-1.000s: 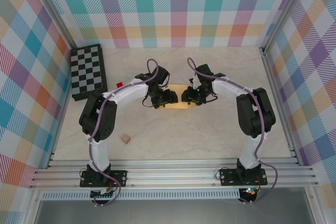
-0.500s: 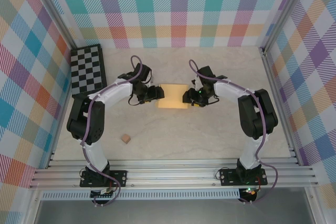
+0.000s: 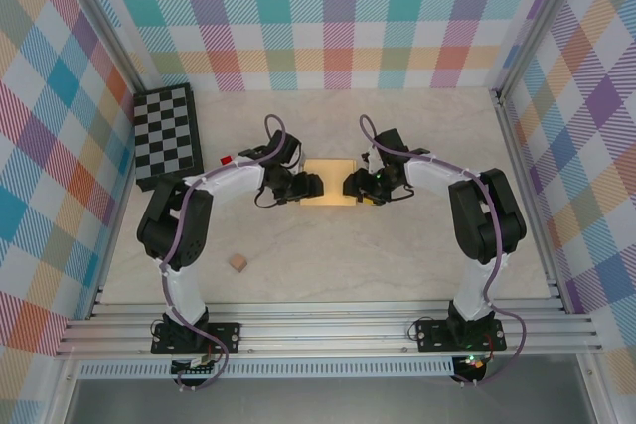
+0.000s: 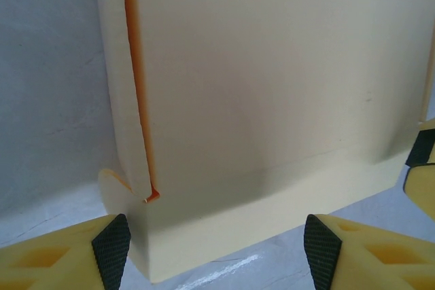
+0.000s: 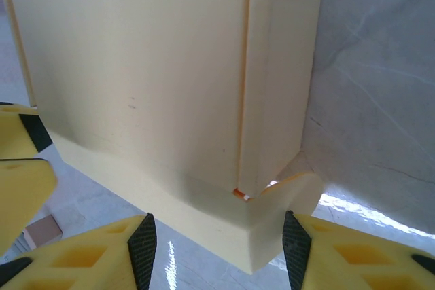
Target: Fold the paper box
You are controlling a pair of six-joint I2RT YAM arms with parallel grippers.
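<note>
The paper box (image 3: 329, 180) lies flat mid-table as a compact pale yellow rectangle with thin orange edges. My left gripper (image 3: 310, 187) stands at its left edge and my right gripper (image 3: 348, 186) at its right edge, facing each other. In the left wrist view the paper box (image 4: 272, 86) fills the upper frame, and its near edge sits just ahead of the left gripper (image 4: 216, 249), which is open. In the right wrist view a near corner of the paper box (image 5: 149, 66), with a rounded flap, lies between the wide-apart fingers of the right gripper (image 5: 219, 252), untouched.
A chessboard (image 3: 167, 136) lies at the back left. A small red block (image 3: 227, 160) sits behind the left arm. A small tan cube (image 3: 238, 262) rests nearer the front left. Metal frame rails and plaid walls border the table.
The left gripper drew back to the left, then returned to the box's left edge. The right gripper widened a little and stayed at the right edge. The box now lies uncovered.
</note>
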